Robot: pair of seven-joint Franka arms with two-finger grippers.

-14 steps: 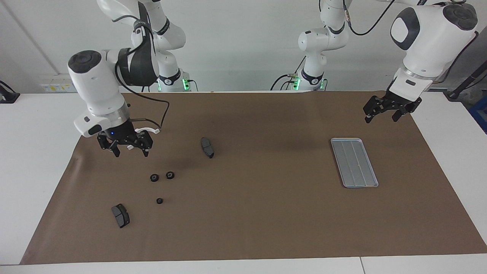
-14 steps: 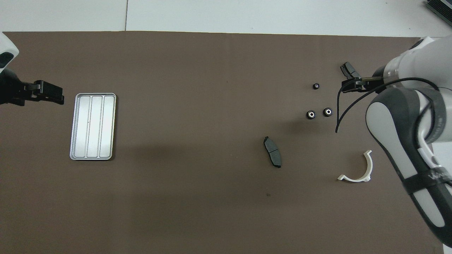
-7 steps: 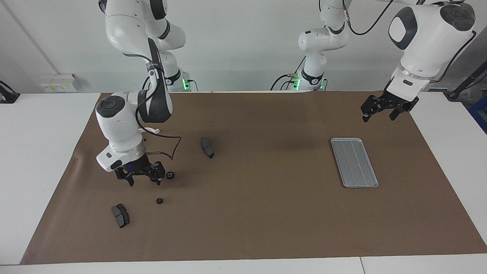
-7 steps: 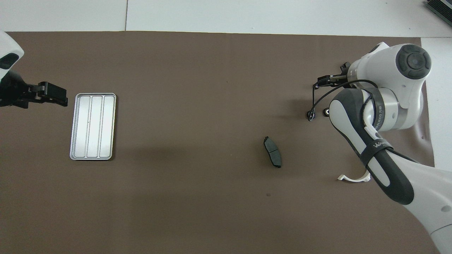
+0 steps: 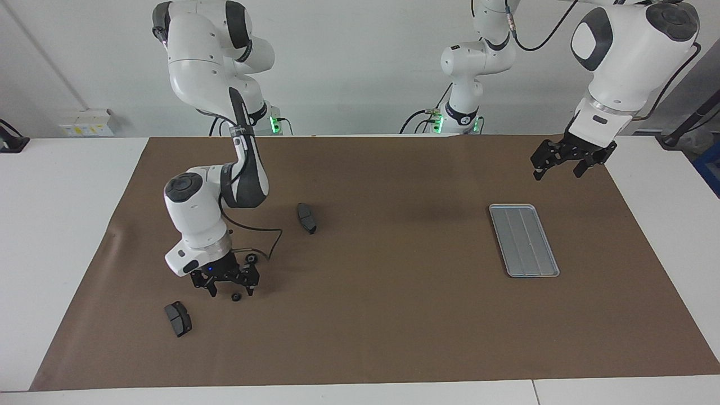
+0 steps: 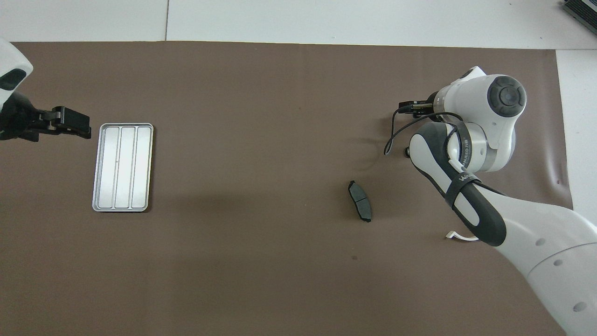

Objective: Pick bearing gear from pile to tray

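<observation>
Moved down and farther out over the pile since earlier frame: right end effector (image 5: 226,284), fingers wide, holding nothing, low over small black ring (image 5: 235,297). Second ring (image 5: 252,259) just beside wrist, nearer robots. Step in hand: approach for pick; next likely needs centring on ring, lowering, closing. Left end effector (image 5: 566,159) waiting, wide, empty, raised near tray (image 5: 523,240), at left arm's end of worktop. Tray flat, silver metal, grooved, nothing in it. Pads (image 5: 178,318) dark grey, curved, matte. Brown mat (image 5: 394,326) under all.

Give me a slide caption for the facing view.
Right gripper lowered, open, over a small black ring; left gripper waits open above the mat near the empty tray.
</observation>
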